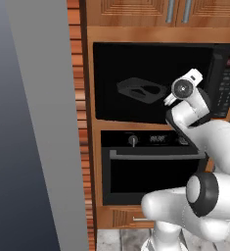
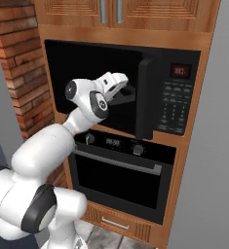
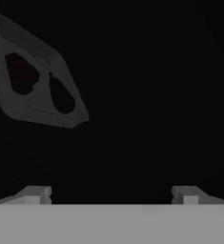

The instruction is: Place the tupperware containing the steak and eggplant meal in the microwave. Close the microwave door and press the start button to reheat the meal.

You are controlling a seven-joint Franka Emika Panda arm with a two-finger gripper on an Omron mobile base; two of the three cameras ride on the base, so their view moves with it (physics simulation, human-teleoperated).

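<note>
While the tupperware (image 1: pixel 141 90) sits inside the dark cavity of the microwave (image 2: pixel 177 92), the end effector (image 3: pixel 111 193) hangs in front of it with its jaws spread wide, holding nothing. Its microwave door (image 2: pixel 145 97) stands nearly shut, its handle beside the keypad.

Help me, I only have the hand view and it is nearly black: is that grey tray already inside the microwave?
Observer: Yes. The tray lies inside the microwave, with the tool outside the nearly shut door.
Operator: Where is the door?
Observer: The door stands nearly shut across the front of the cavity, its handle beside the keypad.
Operator: Anything below?
Observer: A black oven with a silver bar handle sits directly under the microwave.
</note>
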